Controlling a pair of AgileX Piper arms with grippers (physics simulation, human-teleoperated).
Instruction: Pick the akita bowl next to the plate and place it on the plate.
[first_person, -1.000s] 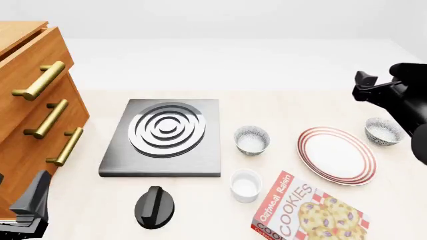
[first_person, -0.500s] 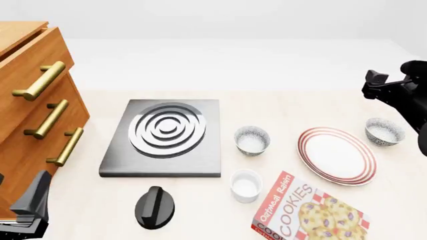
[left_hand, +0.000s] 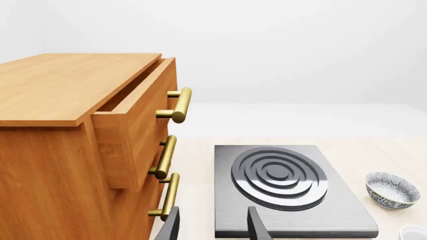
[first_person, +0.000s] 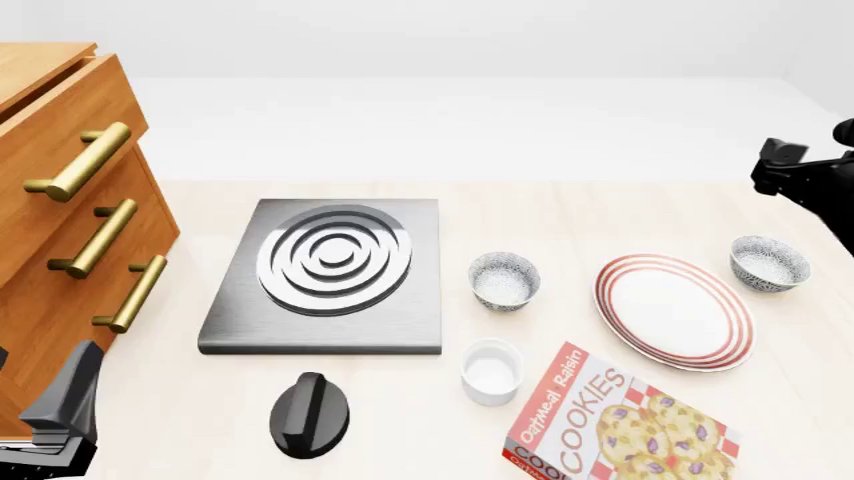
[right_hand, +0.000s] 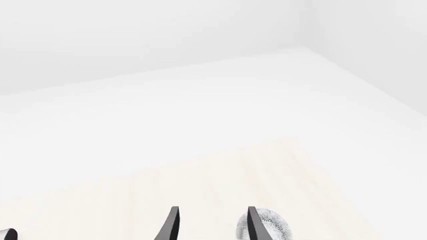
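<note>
We see the bowl (first_person: 770, 264) just right of the plate (first_person: 674, 311), under our right gripper (right_hand: 210, 225); its fingers are apart, grasping nothing.

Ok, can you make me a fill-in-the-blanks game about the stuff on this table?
1. The big plate has ____ rings around its rim.
2. The box at the front of the table has the word ____ printed on it.
3. The speckled bowl on the right sits beside the plate, not ____ it.
4. The wooden drawers have ____ gold handles showing in the front view.

Missing words: red; cookies; on; three
</note>
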